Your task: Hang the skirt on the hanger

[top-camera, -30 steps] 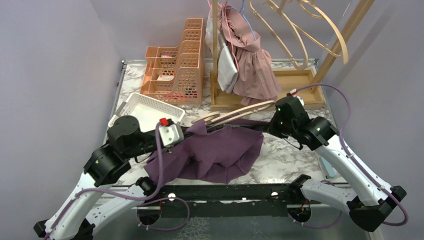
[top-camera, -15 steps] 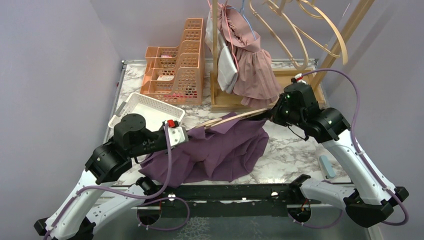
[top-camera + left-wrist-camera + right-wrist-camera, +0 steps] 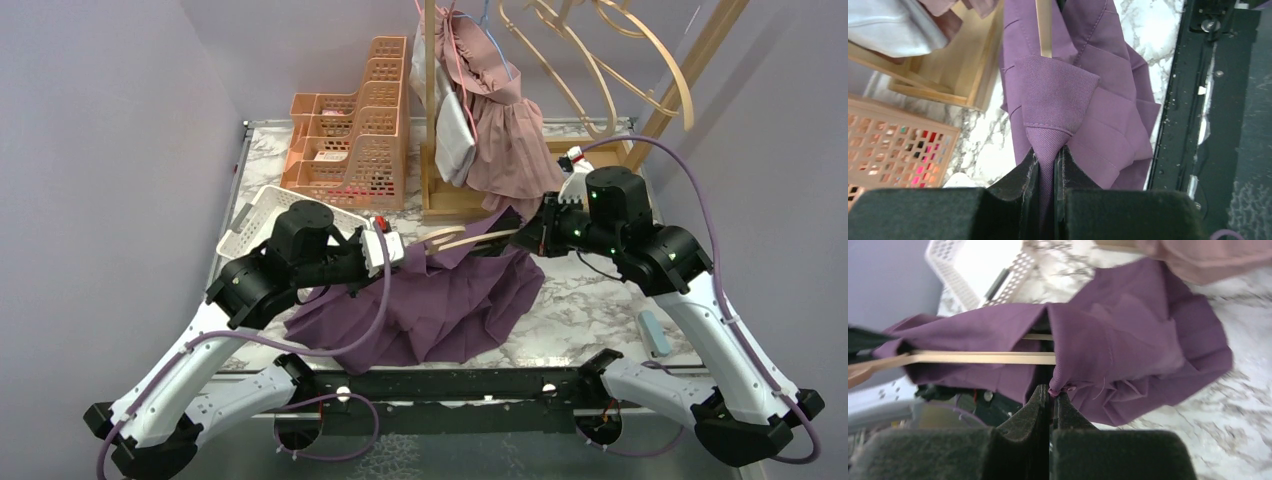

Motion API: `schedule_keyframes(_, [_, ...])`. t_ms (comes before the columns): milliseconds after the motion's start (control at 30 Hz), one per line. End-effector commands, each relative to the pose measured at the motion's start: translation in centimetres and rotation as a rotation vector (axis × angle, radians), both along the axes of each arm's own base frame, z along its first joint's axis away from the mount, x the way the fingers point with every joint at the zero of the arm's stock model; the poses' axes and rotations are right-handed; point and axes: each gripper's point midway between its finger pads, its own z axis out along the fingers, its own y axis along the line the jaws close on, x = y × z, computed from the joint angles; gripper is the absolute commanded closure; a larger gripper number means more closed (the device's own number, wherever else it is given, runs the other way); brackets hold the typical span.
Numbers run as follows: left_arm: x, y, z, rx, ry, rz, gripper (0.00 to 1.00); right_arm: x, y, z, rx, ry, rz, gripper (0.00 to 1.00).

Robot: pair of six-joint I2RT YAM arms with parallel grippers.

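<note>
The purple skirt (image 3: 440, 295) hangs between both grippers, its lower part pooled on the marble table. A wooden hanger (image 3: 470, 240) runs inside its top edge. My left gripper (image 3: 392, 250) is shut on a fold of the skirt's waistband (image 3: 1047, 150), and the hanger's end (image 3: 1043, 30) pokes into the cloth just beyond. My right gripper (image 3: 535, 232) is shut on the skirt's other edge (image 3: 1058, 387). The hanger's bar (image 3: 983, 357) crosses inside the opened cloth in the right wrist view.
Orange baskets (image 3: 350, 140) and a white tray (image 3: 275, 215) stand at the back left. Behind the skirt is a wooden rack base (image 3: 590, 170) with a pink dress (image 3: 510, 135) and a pale garment (image 3: 455, 135) hanging. A small grey-blue object (image 3: 650, 333) lies at the right edge.
The right gripper has risen and moved slightly toward the back of the table, the left one has sunk a little. The skirt's top edge has lifted at the right gripper and sunk at the left, and less cloth lies flat.
</note>
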Motion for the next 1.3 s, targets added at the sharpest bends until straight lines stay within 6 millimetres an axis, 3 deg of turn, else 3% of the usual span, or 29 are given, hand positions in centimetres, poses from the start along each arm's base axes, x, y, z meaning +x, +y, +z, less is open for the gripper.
schedule_keyframes(0, [-0.9,-2.5,4.0,-0.119,0.008,-0.113,1.00,-2.4,4.0,4.3,0.152,-0.167,0.333,0.99])
schedule_keyframes(233, [-0.7,-4.9,10.6,-0.270,0.032,-0.157,1.00,-4.1,4.7,8.0,0.166,-0.313,0.516,0.99])
schedule_keyframes(300, [-0.5,-5.6,11.1,-0.290,0.029,-0.179,1.00,-4.6,4.8,8.8,0.171,-0.363,0.560,0.99])
schedule_keyframes(367, [0.0,-6.2,9.8,-0.286,0.039,-0.186,1.00,-5.4,4.9,8.6,0.172,-0.418,0.628,0.99])
schedule_keyframes(433, [0.3,-6.9,7.0,-0.274,0.073,-0.197,1.00,-6.1,4.9,7.2,0.162,-0.465,0.686,0.99])
schedule_keyframes(567, [0.8,-7.7,2.3,-0.313,0.100,-0.190,1.00,-5.1,4.2,2.2,0.058,-0.461,0.683,0.99])
schedule_keyframes(633, [1.1,-7.8,1.5,-0.358,0.074,-0.177,1.00,-4.3,3.7,0.2,-0.009,-0.421,0.657,0.94])
schedule_keyframes(700, [1.1,-7.6,1.0,-0.395,0.042,-0.168,1.00,-4.0,3.4,-0.9,-0.051,-0.387,0.663,0.77])
schedule_keyframes(767, [1.0,-7.4,0.7,-0.420,0.021,-0.167,1.00,-3.9,3.5,-0.6,-0.064,-0.399,0.689,0.65])
schedule_keyframes(867, [0.6,-7.4,0.3,-0.411,0.020,-0.184,1.00,-3.7,3.8,1.2,-0.063,-0.493,0.717,0.59])
schedule_keyframes(1067, [0.7,-7.1,0.0,-0.367,0.021,-0.181,1.00,-3.0,5.1,3.4,-0.055,-0.698,0.800,0.58])
schedule_keyframes(1267, [0.3,-6.6,1.1,-0.346,0.002,-0.187,1.00,-1.8,6.4,2.5,-0.065,-0.745,0.863,0.58])
